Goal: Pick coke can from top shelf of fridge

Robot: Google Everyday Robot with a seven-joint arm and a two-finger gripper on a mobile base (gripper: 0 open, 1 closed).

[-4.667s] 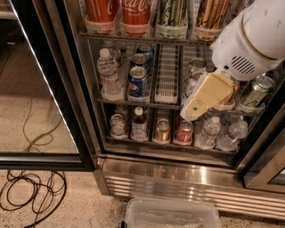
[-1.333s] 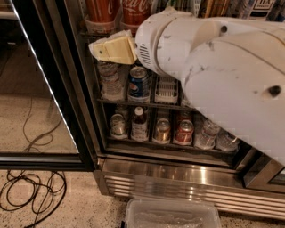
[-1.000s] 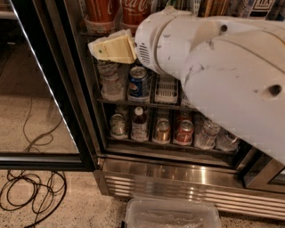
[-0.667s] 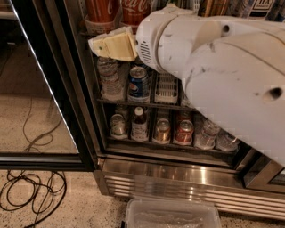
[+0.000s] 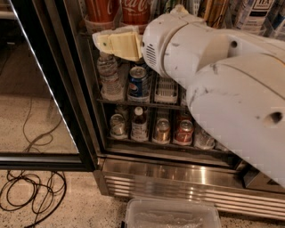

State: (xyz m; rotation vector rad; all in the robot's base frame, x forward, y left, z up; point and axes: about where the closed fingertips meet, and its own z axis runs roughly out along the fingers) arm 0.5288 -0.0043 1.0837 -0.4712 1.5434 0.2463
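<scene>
Two tall red coke cans point(image 5: 101, 9) point(image 5: 136, 10) stand side by side on the top shelf point(image 5: 103, 26), a wire rack with clear front guards, at the upper left of the open fridge point(image 5: 178, 176). Only their lower halves show. My cream gripper point(image 5: 99, 42) points left, just below and in front of the two cans, level with the front edge of the shelf. It holds nothing that I can see. My big white arm point(image 5: 222, 75) crosses from the right and hides the right part of the shelves.
A blue Pepsi can point(image 5: 138, 82) and a water bottle point(image 5: 109, 75) stand on the middle rack below the gripper. Small bottles and cans point(image 5: 161, 130) fill the lower rack. The black door frame point(image 5: 58, 89) is at the left, cables point(image 5: 31, 191) lie on the floor, and a clear plastic bin point(image 5: 171, 213) sits in front.
The gripper swung from the lower right of the fridge up to the left, and in the last second crept a little higher toward the top shelf.
</scene>
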